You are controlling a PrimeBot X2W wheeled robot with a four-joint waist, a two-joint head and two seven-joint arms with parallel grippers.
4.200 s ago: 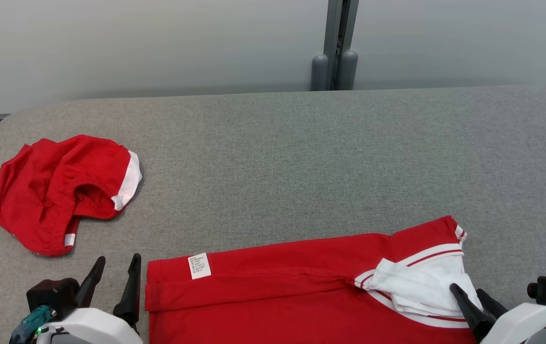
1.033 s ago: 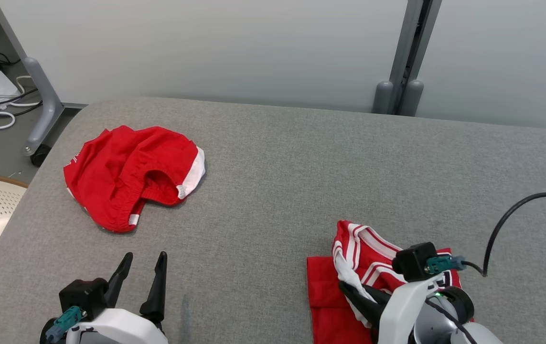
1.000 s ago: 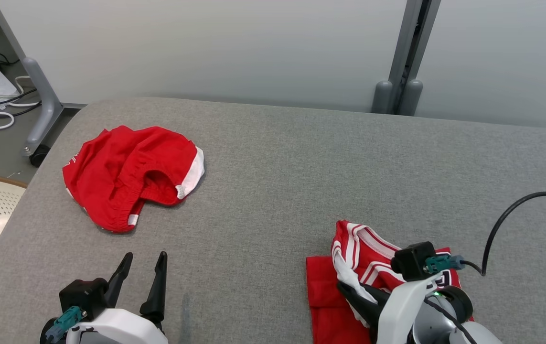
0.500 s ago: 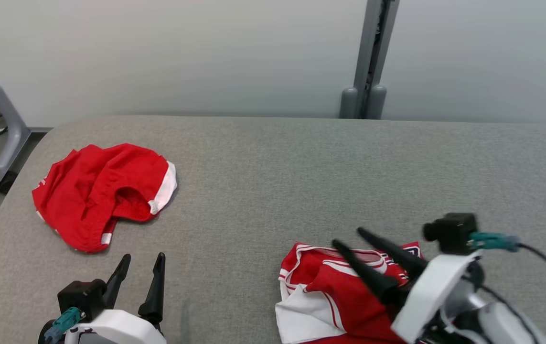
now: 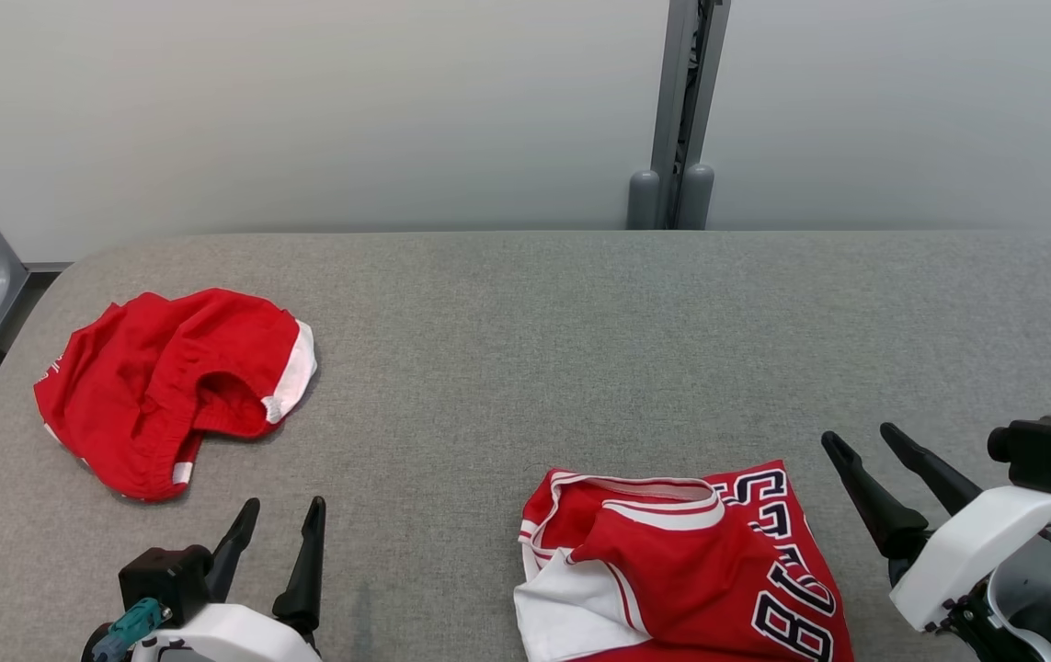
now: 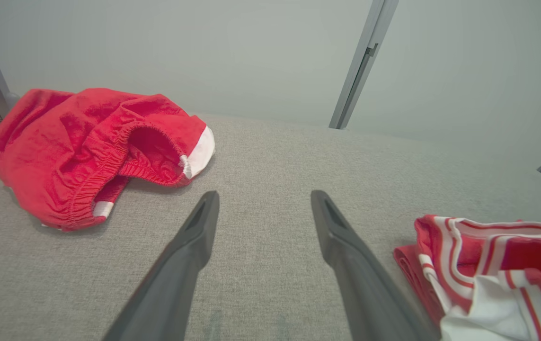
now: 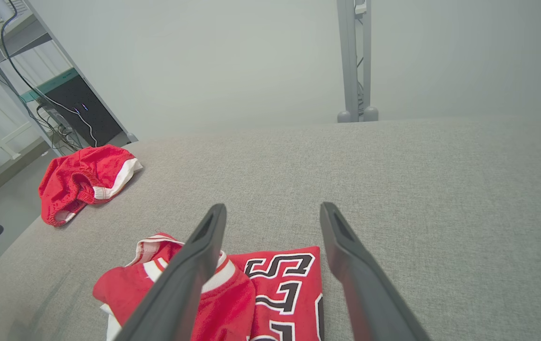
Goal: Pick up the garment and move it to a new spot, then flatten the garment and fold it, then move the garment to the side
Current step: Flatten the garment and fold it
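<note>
Garment (image 5: pixel 681 570): red jersey with white trim and dark block letters, folded into a rough bundle. It lies on the grey table (image 5: pixel 525 349) at the near edge, its bottom cut off in head view. Right hand (image 5: pixel 859 436) is just to its right, apart from it, fingers spread wide with nothing between them. Left hand (image 5: pixel 283 505) is well off to the garment's left, also spread wide and empty.

Right arm comes in from the near right corner, fingers slanting toward the far left. Left hand's fingers point about straight ahead over bare table.

Right wrist view has the letters face-up, garment low and left, one finger crossing the collar in the picture. Left wrist view has the striped collar side at lower right.

Farther out, crumpled red shorts (image 5: pixel 166 386) with a white band lie at the table's left, well apart from the garment; the elastic waistband is clear in left wrist view.

Beyond the table is a grey post (image 5: pixel 677 110) against a pale wall. Right wrist view adds cables (image 7: pixel 19 52) and a dark box (image 7: pixel 81 113) at upper left.
</note>
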